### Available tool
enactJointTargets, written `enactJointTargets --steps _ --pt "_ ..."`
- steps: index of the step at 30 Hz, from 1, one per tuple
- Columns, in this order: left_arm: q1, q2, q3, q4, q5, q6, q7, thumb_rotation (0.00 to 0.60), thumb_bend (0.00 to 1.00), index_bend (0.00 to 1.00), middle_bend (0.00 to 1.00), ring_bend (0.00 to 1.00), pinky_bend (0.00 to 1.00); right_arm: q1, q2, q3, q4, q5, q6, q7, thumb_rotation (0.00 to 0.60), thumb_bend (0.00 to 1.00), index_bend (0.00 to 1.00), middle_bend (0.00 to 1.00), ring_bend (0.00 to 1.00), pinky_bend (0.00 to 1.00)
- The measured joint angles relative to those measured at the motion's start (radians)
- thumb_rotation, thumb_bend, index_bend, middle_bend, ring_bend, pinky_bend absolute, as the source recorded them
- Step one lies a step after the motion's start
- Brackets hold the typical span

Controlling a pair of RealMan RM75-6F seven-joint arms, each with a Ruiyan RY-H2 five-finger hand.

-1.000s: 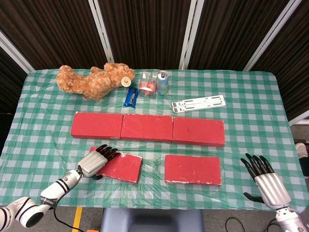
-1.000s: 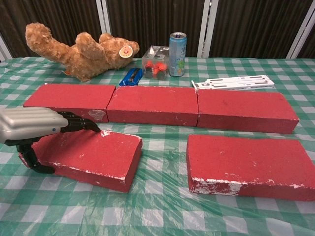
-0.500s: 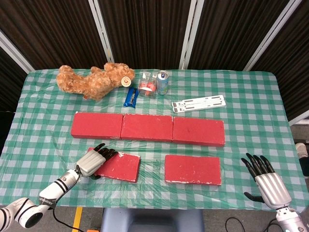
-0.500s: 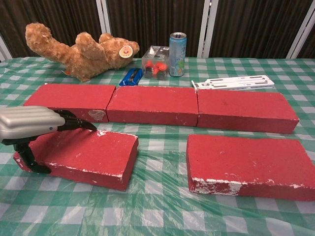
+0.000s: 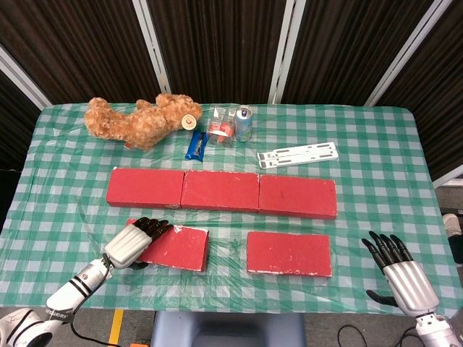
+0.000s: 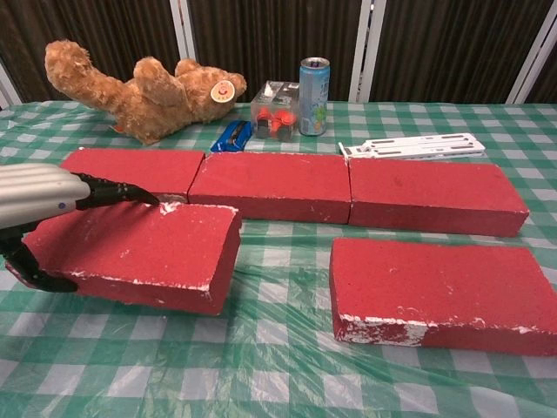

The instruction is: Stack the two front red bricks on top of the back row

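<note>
Presently logged, largest first: the checked table point(image 5: 376, 159); the back row of red bricks point(image 5: 221, 192), just beyond my left hand; the right front brick point(image 5: 289, 254), between my two hands; the left front brick point(image 6: 139, 248), gripped at its outer end by my left hand point(image 5: 129, 244), fingers over its top, thumb against its near side. My right hand point(image 5: 399, 271) held nothing, fingers spread.

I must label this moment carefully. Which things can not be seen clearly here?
- Left hand, chest view: cut off by the left edge.
- The space under the front left brick: hidden by the brick.
- Small clear container, head view: contents too small.
- Right hand: absent from the chest view.
</note>
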Motion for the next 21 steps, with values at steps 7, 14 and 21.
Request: enactJointTargets --steps 7,14,21 --pt "-0.012 0.045 -0.073 -0.059 -0.066 0.015 0.052 0.6 0.27 0.0 0.73 0.51 0.37 0.005 0.007 0.002 0.001 0.0 -0.002 0.02 0.6 0.21 0.0 0.0 0.0 0.0" --pt "-0.108 0.011 -0.178 -0.033 -0.232 -0.075 0.179 0.6 0.27 0.0 0.73 0.51 0.38 0.008 0.016 0.014 0.001 0.02 -0.001 0.041 0.6 0.21 0.0 0.0 0.0 0.0" --pt "-0.254 -0.076 -0.257 0.121 -0.459 -0.231 0.269 0.6 0.27 0.0 0.72 0.51 0.37 0.013 0.013 0.036 0.001 0.067 -0.014 0.033 0.6 0.21 0.0 0.0 0.0 0.0"
